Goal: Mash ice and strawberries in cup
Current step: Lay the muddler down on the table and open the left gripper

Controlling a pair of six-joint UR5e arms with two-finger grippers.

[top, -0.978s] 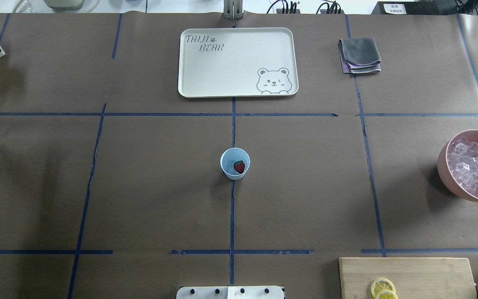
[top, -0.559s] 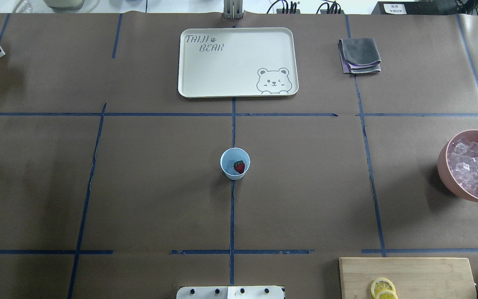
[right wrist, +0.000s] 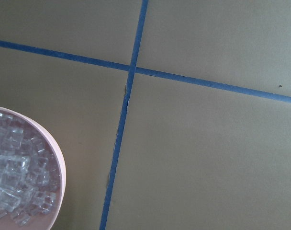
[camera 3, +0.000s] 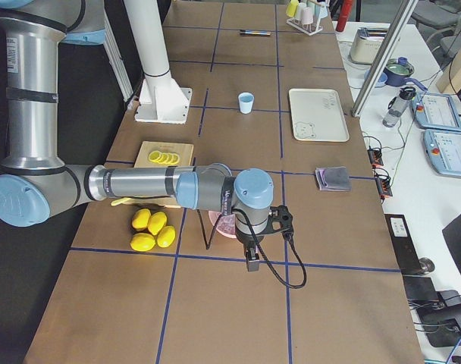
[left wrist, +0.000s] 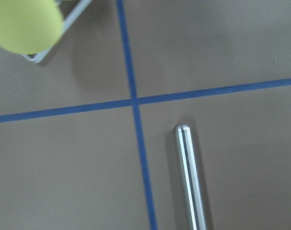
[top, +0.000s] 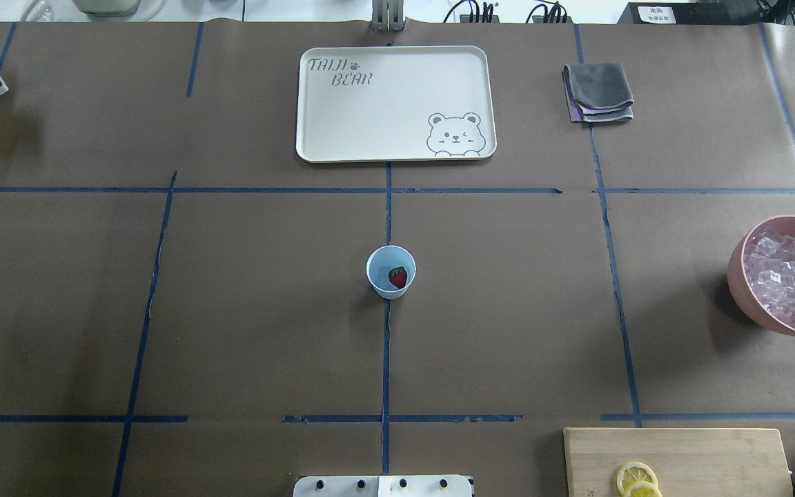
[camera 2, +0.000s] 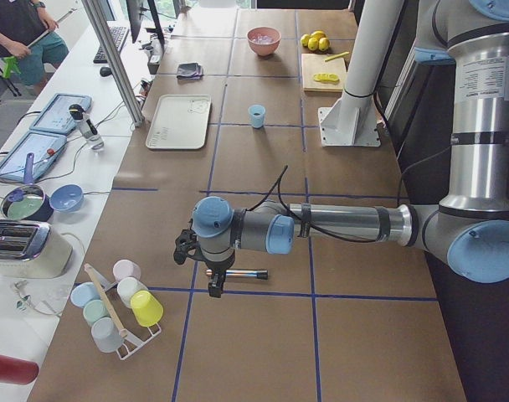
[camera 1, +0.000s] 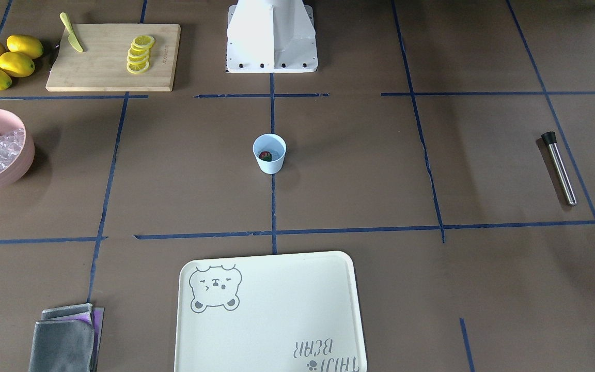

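The light-blue cup (top: 390,272) stands upright at the table's middle, also in the front view (camera 1: 269,153). One red strawberry (top: 398,277) lies inside it. The ice (top: 787,276) fills a pink bowl (top: 739,276) at the right edge; the right wrist view shows it too (right wrist: 16,187). My left gripper (camera 2: 213,287) hangs above a steel muddler rod (camera 1: 559,168) at the far left. My right gripper (camera 3: 251,260) hangs just beside the pink bowl. I cannot tell whether either is open or shut.
A cream bear tray (top: 395,103) and a folded grey cloth (top: 599,92) lie at the far side. A cutting board (camera 1: 114,56) holds lemon slices and a yellow knife, with whole lemons (camera 1: 3,61) beside it. A rack of coloured cups (camera 2: 116,306) stands near the left gripper.
The dark left gripper part over the rod at the overhead view's left edge has slid out of that view. The cup, the strawberry and the bowl have not moved.
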